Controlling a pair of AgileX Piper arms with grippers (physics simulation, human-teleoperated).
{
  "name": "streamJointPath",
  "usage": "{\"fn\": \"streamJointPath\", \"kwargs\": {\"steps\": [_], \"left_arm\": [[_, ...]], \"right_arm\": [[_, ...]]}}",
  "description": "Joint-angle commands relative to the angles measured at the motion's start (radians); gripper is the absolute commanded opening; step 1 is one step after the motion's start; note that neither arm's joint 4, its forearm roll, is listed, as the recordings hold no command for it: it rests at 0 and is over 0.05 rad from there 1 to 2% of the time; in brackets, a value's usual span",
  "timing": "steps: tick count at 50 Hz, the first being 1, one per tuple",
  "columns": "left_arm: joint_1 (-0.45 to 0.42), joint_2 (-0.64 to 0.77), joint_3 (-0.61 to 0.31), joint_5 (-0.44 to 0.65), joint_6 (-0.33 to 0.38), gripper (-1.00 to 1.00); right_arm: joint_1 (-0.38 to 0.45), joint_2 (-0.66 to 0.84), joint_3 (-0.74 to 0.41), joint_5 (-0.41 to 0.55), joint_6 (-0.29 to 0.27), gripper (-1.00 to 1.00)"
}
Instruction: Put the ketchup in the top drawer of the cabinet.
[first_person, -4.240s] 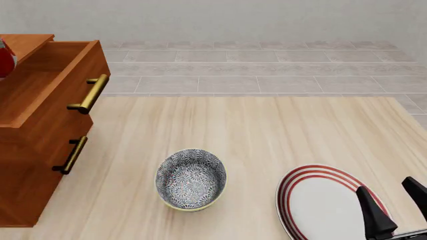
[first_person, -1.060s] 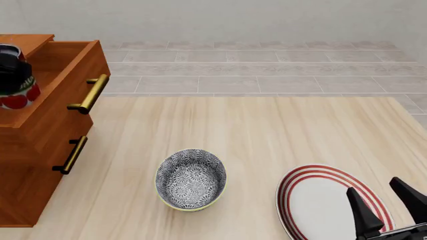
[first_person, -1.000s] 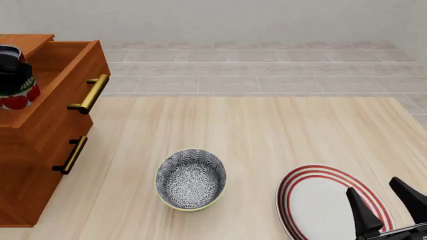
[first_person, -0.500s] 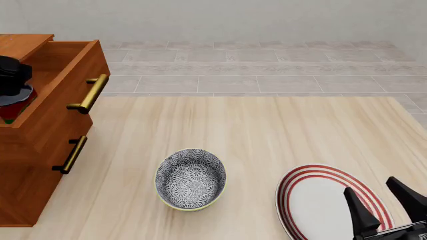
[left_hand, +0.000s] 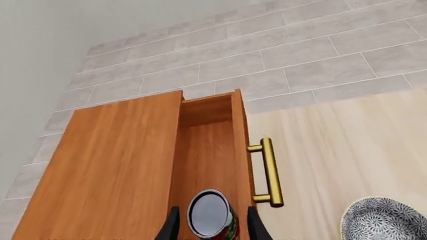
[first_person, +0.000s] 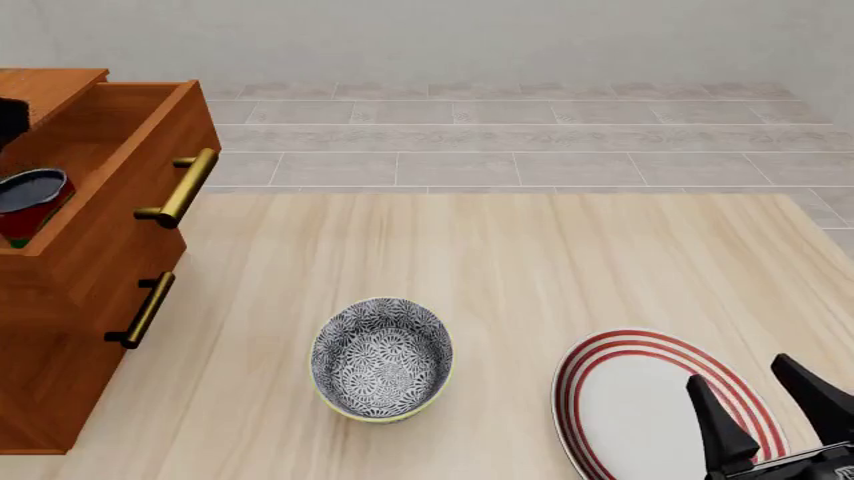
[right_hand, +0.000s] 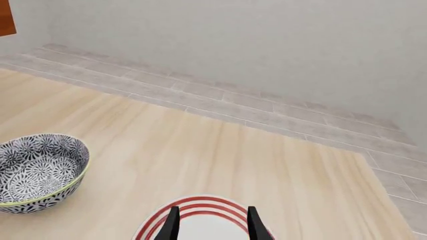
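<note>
The ketchup (first_person: 30, 198), a small red bottle with a dark round top, lies tilted inside the open top drawer (first_person: 127, 190) of the cabinet (first_person: 67, 330). In the left wrist view the ketchup (left_hand: 209, 220) shows below and between the spread fingers of my left gripper (left_hand: 212, 228), which is open and above it. In the front view only a dark bit of the left gripper (first_person: 8, 120) shows at the left edge. My right gripper (first_person: 738, 370) is open and empty over the plate.
A grey patterned bowl (first_person: 382, 357) stands mid-table, near the front. A white plate (first_person: 594, 350) with red rings lies at the front right, under the right gripper. The drawer's brass handle (first_person: 180, 185) sticks out toward the table. The lower drawer (first_person: 144, 308) is shut.
The left gripper lowered the ketchup into the top drawer, let it go and rose away. The bottle now lies tilted in the drawer. The right gripper barely moved.
</note>
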Motion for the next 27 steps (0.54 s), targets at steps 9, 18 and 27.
{"fn": "streamJointPath", "kwargs": {"steps": [9,18,27], "left_arm": [[-0.088,-0.171,-0.032,0.086,0.003,1.00],[-0.157,-0.297,0.083,0.082,-0.004,1.00],[-0.234,-0.448,0.194,0.084,-0.008,1.00]], "right_arm": [[0.002,0.002,0.001,0.000,-0.003,1.00],[0.004,0.011,0.004,-0.008,-0.003,1.00],[0.010,0.032,0.010,-0.033,-0.007,1.00]]}}
